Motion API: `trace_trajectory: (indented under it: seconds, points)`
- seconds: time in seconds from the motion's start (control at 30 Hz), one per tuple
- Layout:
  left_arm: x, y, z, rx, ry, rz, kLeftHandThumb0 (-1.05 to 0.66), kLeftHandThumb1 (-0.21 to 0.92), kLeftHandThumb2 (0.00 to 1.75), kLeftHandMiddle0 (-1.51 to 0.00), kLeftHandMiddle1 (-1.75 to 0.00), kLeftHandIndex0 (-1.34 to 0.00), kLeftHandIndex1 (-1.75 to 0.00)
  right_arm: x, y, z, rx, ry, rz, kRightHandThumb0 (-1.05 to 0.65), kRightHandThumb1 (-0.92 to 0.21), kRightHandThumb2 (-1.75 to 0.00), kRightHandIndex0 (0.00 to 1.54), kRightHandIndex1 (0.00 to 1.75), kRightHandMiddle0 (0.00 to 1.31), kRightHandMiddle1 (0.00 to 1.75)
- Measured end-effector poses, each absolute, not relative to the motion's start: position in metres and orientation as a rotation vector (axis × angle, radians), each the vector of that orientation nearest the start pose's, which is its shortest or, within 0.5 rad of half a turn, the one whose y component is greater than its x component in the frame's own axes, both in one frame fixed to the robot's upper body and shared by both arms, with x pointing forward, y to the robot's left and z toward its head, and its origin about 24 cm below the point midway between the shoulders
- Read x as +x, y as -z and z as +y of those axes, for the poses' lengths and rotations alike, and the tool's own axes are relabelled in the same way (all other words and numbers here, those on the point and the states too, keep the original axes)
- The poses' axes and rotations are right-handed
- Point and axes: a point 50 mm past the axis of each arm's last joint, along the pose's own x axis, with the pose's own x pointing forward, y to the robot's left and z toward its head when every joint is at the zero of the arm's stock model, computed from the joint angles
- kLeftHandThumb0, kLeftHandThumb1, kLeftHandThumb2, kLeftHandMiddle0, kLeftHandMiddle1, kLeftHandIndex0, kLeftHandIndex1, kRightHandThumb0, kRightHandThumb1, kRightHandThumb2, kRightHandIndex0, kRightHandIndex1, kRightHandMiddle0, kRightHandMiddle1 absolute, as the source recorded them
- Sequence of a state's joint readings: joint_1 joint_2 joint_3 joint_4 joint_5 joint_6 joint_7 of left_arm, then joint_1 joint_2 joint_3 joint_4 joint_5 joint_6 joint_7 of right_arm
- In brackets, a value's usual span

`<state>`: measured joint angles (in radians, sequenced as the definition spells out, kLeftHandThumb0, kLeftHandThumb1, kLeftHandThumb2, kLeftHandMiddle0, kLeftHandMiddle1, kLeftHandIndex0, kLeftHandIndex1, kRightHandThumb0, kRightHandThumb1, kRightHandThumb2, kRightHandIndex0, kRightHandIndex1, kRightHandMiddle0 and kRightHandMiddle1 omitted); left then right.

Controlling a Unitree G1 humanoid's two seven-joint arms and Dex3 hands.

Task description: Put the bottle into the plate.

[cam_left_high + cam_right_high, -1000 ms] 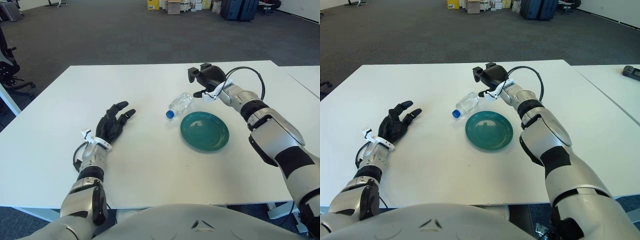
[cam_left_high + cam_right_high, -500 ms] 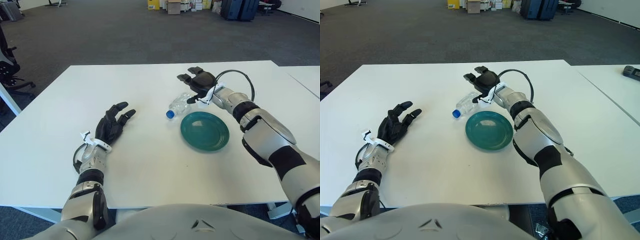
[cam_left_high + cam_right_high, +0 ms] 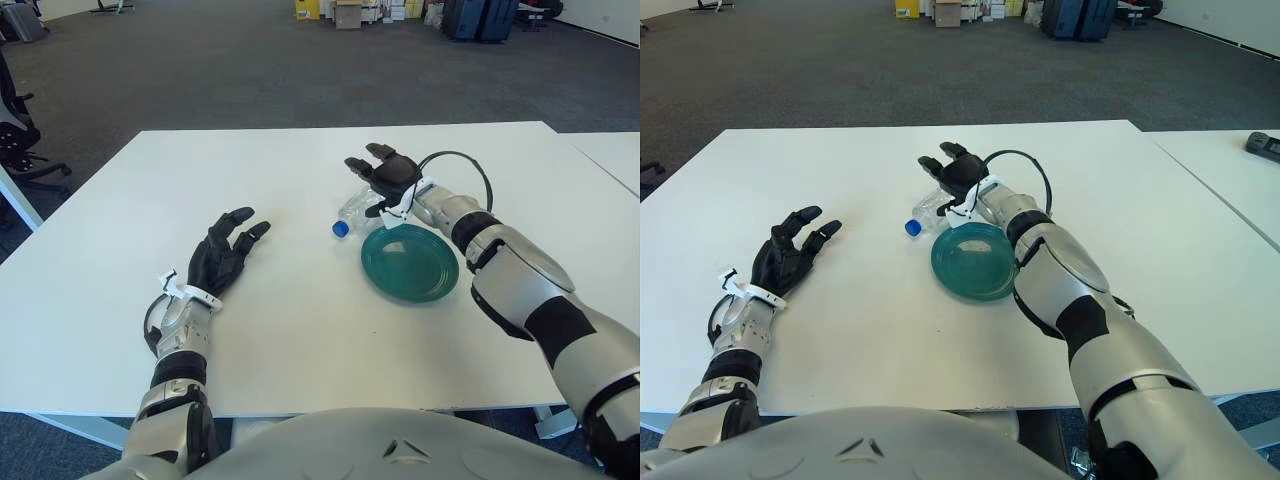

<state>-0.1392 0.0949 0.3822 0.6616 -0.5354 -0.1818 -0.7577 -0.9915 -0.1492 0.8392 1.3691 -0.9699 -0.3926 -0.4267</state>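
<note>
A clear plastic bottle [image 3: 352,213] with a blue cap [image 3: 339,229] lies on its side on the white table [image 3: 300,320], just left of and behind a dark green plate [image 3: 409,262]. My right hand [image 3: 380,176] hovers right over the bottle's far end, fingers spread and not closed around it; the hand hides part of the bottle. In the right eye view the same bottle [image 3: 927,212] and plate [image 3: 977,261] show below the right hand [image 3: 954,172]. My left hand [image 3: 222,254] shows open at the table's left, fingers spread.
A second white table [image 3: 615,160] stands to the right. Beyond the far table edge lies grey carpet with boxes and dark cases at the back. An office chair [image 3: 15,130] stands at the far left.
My right hand has moved left and down from behind the plate to over the bottle. The bottle and plate have stayed put. The left hand has shifted only slightly.
</note>
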Motion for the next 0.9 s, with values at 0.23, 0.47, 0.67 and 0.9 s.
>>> trace_trajectory:
  seconds: [0.23,0.47,0.67,0.9]
  points:
    - [0.233,0.029,0.223,-0.575,0.186,0.004,-0.87,0.92,0.95,-0.63,-1.07,-0.38,-1.19,0.356,-0.033,-0.066,-1.704,-0.686,-0.448,-1.05,-0.92,-0.59,0.00,0.00,0.03,0.02]
    - [0.224,0.027,0.222,-0.607,0.170,0.001,-0.87,0.92,0.94,-0.62,-1.08,-0.39,-1.19,0.349,-0.022,-0.063,-1.720,-0.712,-0.440,-0.96,-0.92,-0.43,0.07,0.01,0.02,0.30]
    - [0.217,0.026,0.223,-0.626,0.160,0.013,-0.87,0.92,0.92,-0.62,-1.09,-0.40,-1.20,0.341,-0.011,-0.062,-1.703,-0.731,-0.434,-0.89,-0.92,-0.27,0.16,0.02,0.00,0.52]
    - [0.209,0.025,0.226,-0.659,0.141,0.033,-0.88,0.92,0.91,-0.61,-1.10,-0.38,-1.20,0.333,-0.002,-0.061,-1.661,-0.714,-0.435,-0.87,-0.92,-0.20,0.22,0.03,0.00,0.63]
